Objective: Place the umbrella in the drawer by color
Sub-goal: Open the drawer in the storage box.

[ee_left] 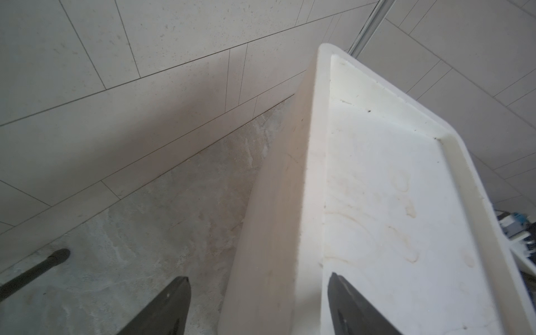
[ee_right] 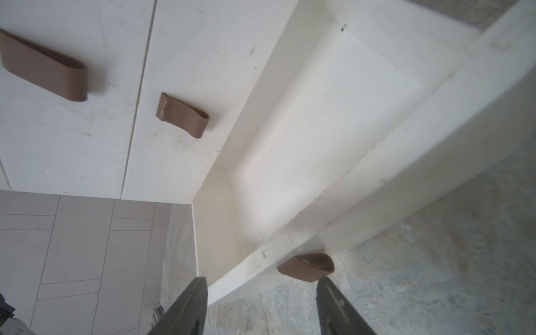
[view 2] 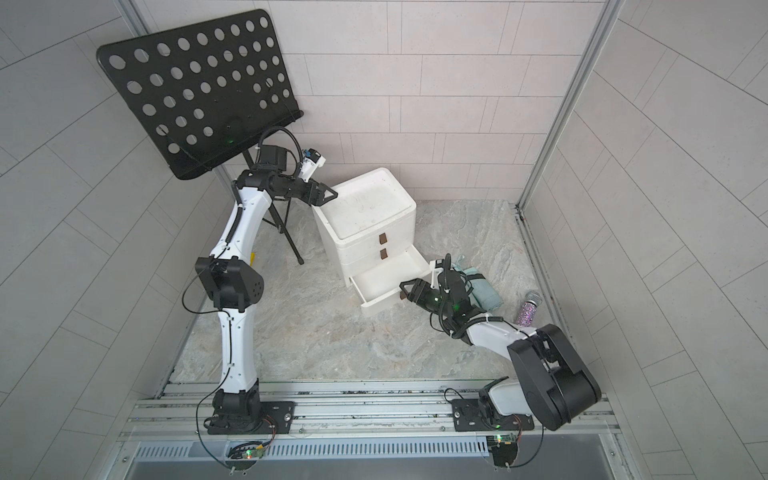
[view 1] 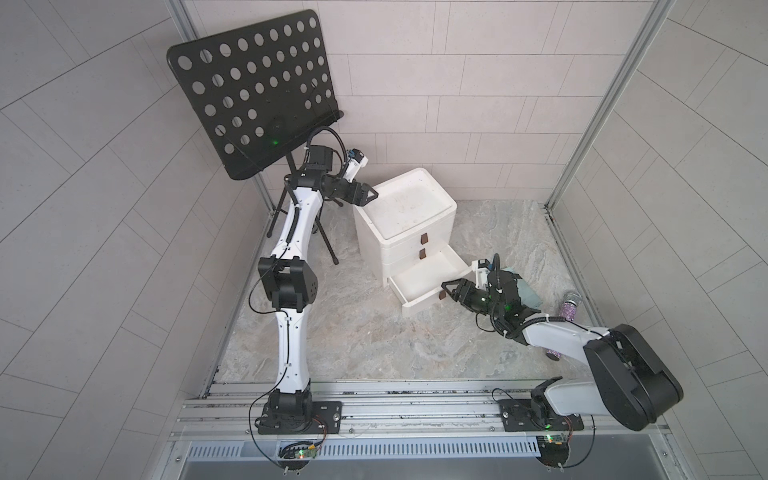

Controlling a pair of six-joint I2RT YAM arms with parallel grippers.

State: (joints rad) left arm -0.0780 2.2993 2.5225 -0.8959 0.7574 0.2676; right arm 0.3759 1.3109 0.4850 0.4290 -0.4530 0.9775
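Right gripper (ee_right: 261, 280) stands spread and empty at the handle (ee_right: 307, 266) of the open drawer (view 1: 417, 302), left gripper (ee_left: 258, 280) likewise spread. The folded mint umbrella (view 2: 488, 297) (light, soft fabric, probably) lies beside the drawer; pinch its strapped middle.

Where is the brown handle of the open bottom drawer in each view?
In a top view: handle, right of centre.
In a top view: handle, just below centre.
Left wrist: not in it.
Right wrist: bottom edge, middle.
Shared landmark: the middle drawer's handle.
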